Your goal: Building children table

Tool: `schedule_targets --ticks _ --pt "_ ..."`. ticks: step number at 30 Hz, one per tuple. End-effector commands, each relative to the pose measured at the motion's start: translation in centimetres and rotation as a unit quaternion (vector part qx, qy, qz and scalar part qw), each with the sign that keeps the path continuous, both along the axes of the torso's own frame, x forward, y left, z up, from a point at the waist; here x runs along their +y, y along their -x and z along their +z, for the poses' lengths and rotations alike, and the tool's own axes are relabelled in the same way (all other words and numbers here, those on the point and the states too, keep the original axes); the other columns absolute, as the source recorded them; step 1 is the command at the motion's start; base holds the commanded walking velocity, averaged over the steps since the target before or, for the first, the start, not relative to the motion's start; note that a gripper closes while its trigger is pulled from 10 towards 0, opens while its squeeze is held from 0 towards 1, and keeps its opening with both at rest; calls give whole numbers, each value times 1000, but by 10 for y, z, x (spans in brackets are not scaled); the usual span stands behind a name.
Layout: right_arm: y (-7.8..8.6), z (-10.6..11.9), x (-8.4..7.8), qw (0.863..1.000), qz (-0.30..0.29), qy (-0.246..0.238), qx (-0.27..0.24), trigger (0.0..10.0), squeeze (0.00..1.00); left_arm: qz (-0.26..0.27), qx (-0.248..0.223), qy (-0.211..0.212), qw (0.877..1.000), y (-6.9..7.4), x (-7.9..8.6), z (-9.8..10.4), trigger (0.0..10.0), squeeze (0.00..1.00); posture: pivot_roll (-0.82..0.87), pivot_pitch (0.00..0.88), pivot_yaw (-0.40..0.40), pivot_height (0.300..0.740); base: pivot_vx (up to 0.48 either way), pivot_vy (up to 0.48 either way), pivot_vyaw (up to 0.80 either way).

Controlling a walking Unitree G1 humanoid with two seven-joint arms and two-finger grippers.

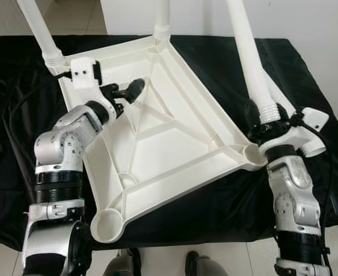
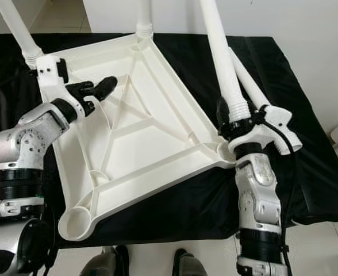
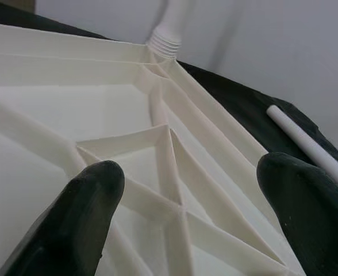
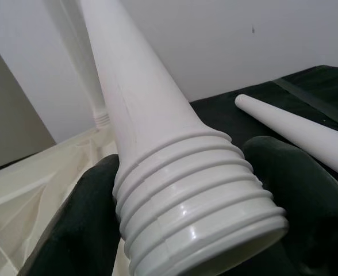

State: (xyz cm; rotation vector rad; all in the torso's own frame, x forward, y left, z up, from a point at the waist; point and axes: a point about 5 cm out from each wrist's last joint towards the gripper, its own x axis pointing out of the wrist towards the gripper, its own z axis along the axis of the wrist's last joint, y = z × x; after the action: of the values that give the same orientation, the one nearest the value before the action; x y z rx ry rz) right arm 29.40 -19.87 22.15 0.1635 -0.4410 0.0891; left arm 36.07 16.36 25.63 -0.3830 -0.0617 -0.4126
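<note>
A white plastic table top (image 1: pixel 157 132) lies upside down on a black cloth, ribs facing up. Two white legs stand screwed into its far corners, one at the far left (image 1: pixel 39 29) and one at the far middle (image 1: pixel 161 17). My right gripper (image 1: pixel 262 123) is shut on a third leg (image 1: pixel 250 63) just above its threaded end (image 4: pixel 203 218), holding it upright beside the near-right corner socket (image 1: pixel 252 154). My left gripper (image 1: pixel 131 90) hovers open over the ribs near the far-left corner, holding nothing. The near-left socket (image 1: pixel 107 224) is empty.
A fourth leg (image 2: pixel 246 80) lies loose on the black cloth (image 1: pixel 215 201) behind the held leg, close to my right wrist. A white wall rises behind the table. The cloth's front edge drops to a tiled floor (image 1: pixel 238 259).
</note>
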Motion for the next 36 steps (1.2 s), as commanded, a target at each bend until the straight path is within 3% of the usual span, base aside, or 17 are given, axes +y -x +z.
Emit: schedule_targets --ticks 1,5,8,10,12,14,16,20,26,28,30,33,36 --pt "6 3 3 1000 15 -1 -18 10000 0 -36 3 17 999 4 0 -13 10000 0 -6 172 27 740 0 0 0" --pt "9 1 5 999 29 3 -17 10000 0 -34 34 20 999 8 0 -31 10000 0 -6 166 26 740 0 0 0" --pt "11 -2 7 999 42 5 -12 10000 0 -65 66 42 995 18 -10 -50 10000 0 -1 155 25 740 0 0 0" --pt "11 -2 7 999 42 5 -12 10000 0 -65 66 42 995 18 -10 -50 10000 0 -1 155 25 740 0 0 0" --pt "10 -5 7 999 53 7 -6 10000 0 -148 91 64 983 36 -36 -65 10000 0 4 142 18 740 0 0 0" --pt "10 -5 7 999 53 7 -6 10000 0 -148 91 64 983 36 -36 -65 10000 0 4 142 18 740 0 0 0" --pt "9 -6 8 998 58 9 -6 10000 0 -191 75 88 975 43 -51 -55 10000 0 7 130 14 740 0 0 0" --pt "8 -6 9 998 62 11 -7 10000 0 -240 36 135 961 52 -66 -35 10000 0 7 123 13 740 0 0 0" --pt "7 -5 9 998 64 11 -10 10000 0 -264 -9 145 953 60 -82 -17 10000 0 3 120 12 740 0 0 0" --pt "8 -6 14 996 84 15 -6 10000 0 -280 -20 157 947 62 -99 -7 10000 0 10 125 8 740 0 0 0" --pt "8 -6 14 996 84 15 -6 10000 0 -280 -20 157 947 62 -99 -7 10000 0 10 125 8 740 0 0 0" --pt "9 -8 18 994 104 21 -2 10000 0 -295 -20 163 941 61 -112 -3 10000 0 7 130 9 740 0 0 0" --pt "12 -11 27 989 143 33 6 10000 0 -324 -13 166 931 60 -134 0 10000 0 5 137 11 740 0 0 0"
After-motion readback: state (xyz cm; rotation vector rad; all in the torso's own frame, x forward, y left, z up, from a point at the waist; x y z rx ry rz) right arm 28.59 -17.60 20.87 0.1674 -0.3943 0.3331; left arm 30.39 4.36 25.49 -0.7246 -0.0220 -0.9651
